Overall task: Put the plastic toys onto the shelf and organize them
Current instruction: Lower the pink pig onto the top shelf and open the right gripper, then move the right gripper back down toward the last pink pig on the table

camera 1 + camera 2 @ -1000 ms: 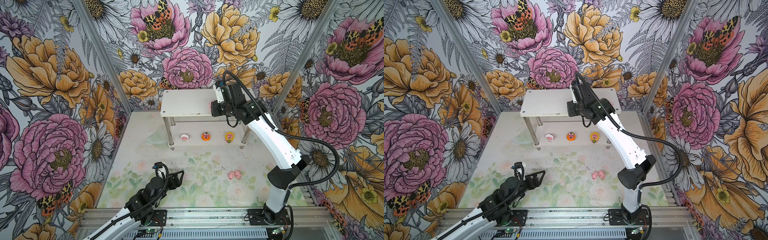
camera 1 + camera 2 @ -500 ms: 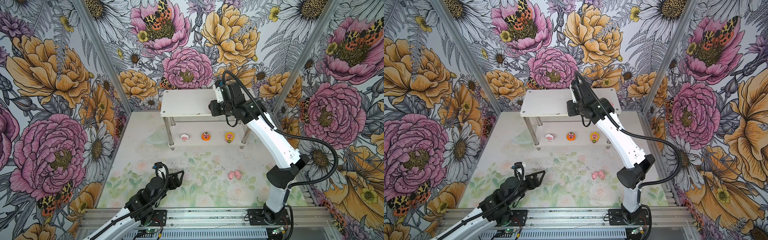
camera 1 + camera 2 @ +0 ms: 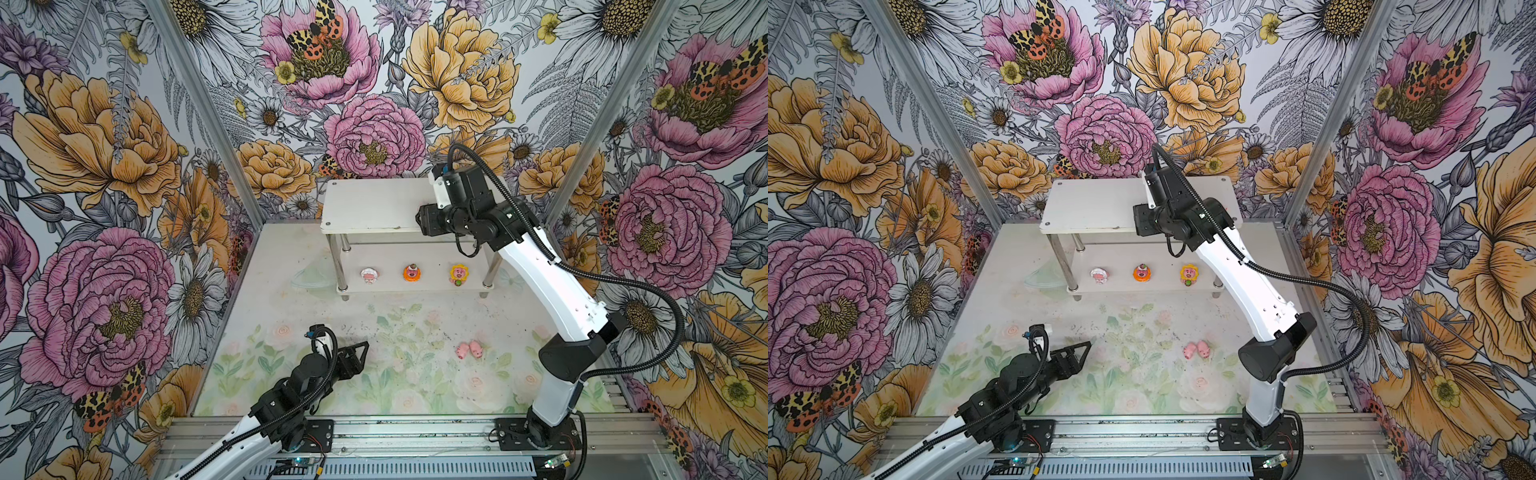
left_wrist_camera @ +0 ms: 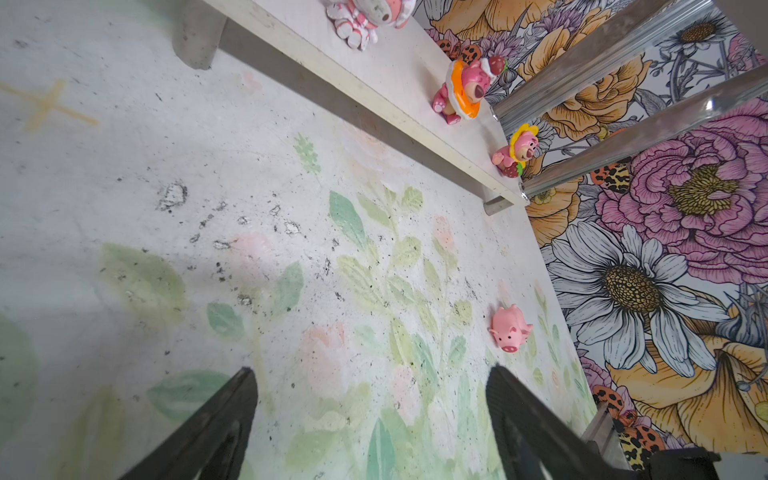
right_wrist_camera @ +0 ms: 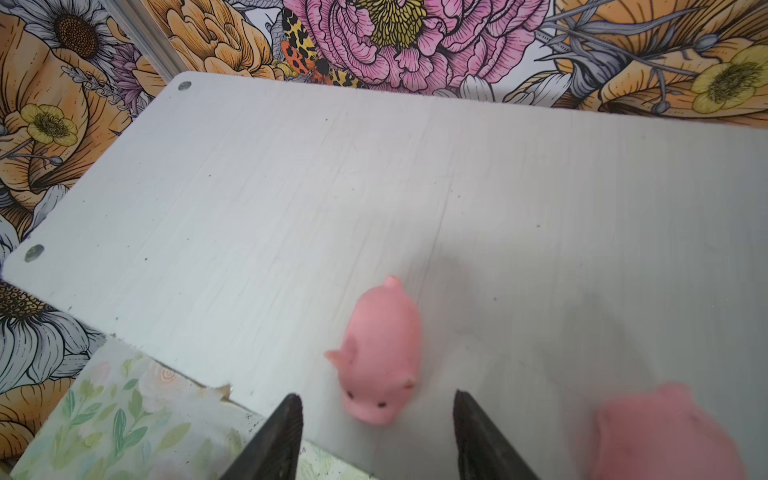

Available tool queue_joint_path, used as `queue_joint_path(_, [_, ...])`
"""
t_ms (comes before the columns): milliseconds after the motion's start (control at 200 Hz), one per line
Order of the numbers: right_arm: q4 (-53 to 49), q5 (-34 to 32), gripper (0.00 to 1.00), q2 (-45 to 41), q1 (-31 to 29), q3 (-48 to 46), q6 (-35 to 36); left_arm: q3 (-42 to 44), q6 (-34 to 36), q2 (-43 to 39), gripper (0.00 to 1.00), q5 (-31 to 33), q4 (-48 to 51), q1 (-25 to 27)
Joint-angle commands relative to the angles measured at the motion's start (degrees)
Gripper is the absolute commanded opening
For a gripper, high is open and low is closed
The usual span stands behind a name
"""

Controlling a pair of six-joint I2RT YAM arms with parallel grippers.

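- Right gripper (image 5: 376,399): jaws stand partly apart and hold nothing. A pink pig (image 5: 378,353) lies with its head between the fingertips. A clear gap shows on each side, and neither finger (image 5: 282,436) touches it.
- Pig position: it rests back up on the top tier of the shelf (image 5: 374,166), near the front edge.
- Pig heading: the long axis runs from the front edge toward the rear edge, roughly in line with the fingers. The snout faces the gripper and the rump faces the rear wall.
- Second pig (image 5: 665,432): it sits on the same tier, just outside one finger. It is blurred, so its heading cannot be told.
- Left gripper (image 4: 370,374): jaws stand wide apart and empty, low over the floor mat (image 4: 208,208) and well apart from the shelf (image 3: 365,203).
- Lower tier: three figures stand upright in a spaced row, faces toward the open front. They are the white-rimmed figure (image 3: 369,275), the orange-rimmed figure (image 3: 412,272) and the yellow-rimmed figure (image 3: 458,274).
- Floor mat: in both top views two loose pigs (image 3: 468,350) (image 3: 1197,350) lie touching side by side. They are in front of the shelf, on the right arm's side.
- Left wrist view: one of the loose pigs (image 4: 510,328) shows with its snout turned away from the shelf.
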State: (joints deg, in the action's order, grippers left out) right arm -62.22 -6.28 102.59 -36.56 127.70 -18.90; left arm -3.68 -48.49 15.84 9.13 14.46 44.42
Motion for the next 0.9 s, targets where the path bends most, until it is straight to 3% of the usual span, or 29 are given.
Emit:
queue_joint_path(0, [-0.3, -3.7, 0.61, -7.8, -2.3, -3.5, 0.7, -0.5, 2.4, 0.1, 0.9, -1.8, 5.3, -0.4])
queue_joint_path(195, [0.2, -13.3, 0.61, -23.0, -7.8, -21.0, -0.4, -0.7, 3.5, 2.3, 0.92, -2.7, 3.6, -0.3])
queue_joint_path(430, [2.3, -13.6, 0.6, -39.8, -8.6, -56.5, -10.3, -0.9, 5.2, 7.3, 0.95, -1.7, -2.5, 3.4])
queue_joint_path(635, [12.8, -10.2, 0.55, -41.2, -7.3, -79.7, -16.7, -3.5, 5.9, 17.3, 0.95, 5.5, -8.7, 11.0])
queue_joint_path(756, [20.5, -4.6, 0.46, -38.8, -4.2, -85.4, -18.3, -5.7, 5.9, 24.5, 0.95, 6.7, -11.4, 12.9])
queue_joint_path(896, [26.7, -0.6, 0.47, -35.9, -3.6, -88.4, -19.4, -7.0, 5.4, 31.2, 0.95, 6.6, -14.6, 13.7])
